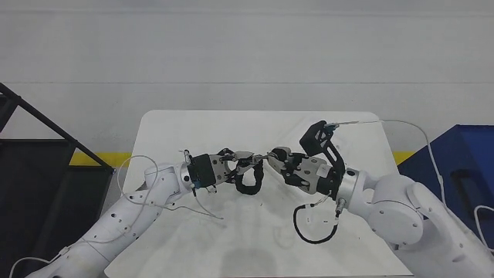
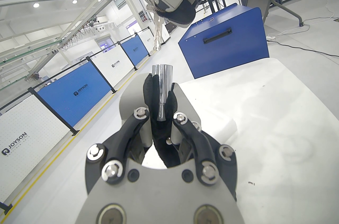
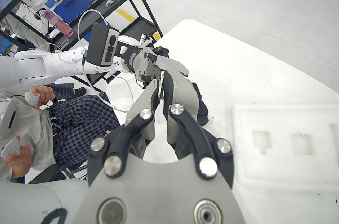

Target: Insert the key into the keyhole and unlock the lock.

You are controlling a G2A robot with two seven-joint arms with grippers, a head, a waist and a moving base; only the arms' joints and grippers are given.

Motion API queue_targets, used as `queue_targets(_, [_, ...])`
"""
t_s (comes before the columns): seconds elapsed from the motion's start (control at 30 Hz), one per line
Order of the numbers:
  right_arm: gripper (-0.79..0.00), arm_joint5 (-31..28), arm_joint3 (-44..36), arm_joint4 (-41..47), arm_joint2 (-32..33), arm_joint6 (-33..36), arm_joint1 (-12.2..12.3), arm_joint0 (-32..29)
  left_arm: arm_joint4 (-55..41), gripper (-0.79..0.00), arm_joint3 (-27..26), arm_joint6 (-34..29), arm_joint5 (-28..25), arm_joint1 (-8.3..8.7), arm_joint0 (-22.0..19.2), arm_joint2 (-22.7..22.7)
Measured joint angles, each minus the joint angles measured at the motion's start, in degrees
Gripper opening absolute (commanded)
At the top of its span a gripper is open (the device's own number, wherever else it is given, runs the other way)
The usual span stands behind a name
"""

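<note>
Both arms meet over the middle of the white table [image 1: 185, 135]. My left gripper [image 2: 161, 87] is shut on the lock [image 2: 161, 87], a chrome cylinder with a black body whose open end points away from the wrist. The lock's black loop [image 1: 248, 186] hangs below that gripper [image 1: 242, 162]. My right gripper [image 3: 162, 82] is shut on the key [image 3: 159, 92], a thin silver piece between its black pads. In the left wrist view the key [image 2: 157, 35] points at the chrome end, a short gap apart. In the top view the right gripper [image 1: 272, 157] faces the left one tip to tip.
A blue cabinet [image 1: 463, 158] stands off the table's right side and a black shelf frame [image 1: 31, 170] off its left. White foam with square recesses [image 3: 286, 145] lies on the table near the right arm. A black cable loop [image 1: 312, 230] hangs under the right forearm.
</note>
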Motion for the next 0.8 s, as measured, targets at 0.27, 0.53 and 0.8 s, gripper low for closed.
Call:
queue_targets(0.27, [-0.785,2.3,0.0,0.3,-0.1,1.4,-0.6,0.5,1.3,-0.785,-1.6,-1.7,2.6,-0.19,1.4,-1.3])
queue_targets(0.53, [-0.785,3.1,0.5,0.5,-1.0,2.7,-1.3,1.1,2.2,-0.785,-1.7,-1.9,2.3,-0.44,1.9,-2.2])
queue_targets(0.8, [-0.785,3.6,0.7,0.1,-1.0,3.5,-1.8,1.3,3.1,-0.785,-1.8,-2.4,2.4,-0.92,2.0,-2.4])
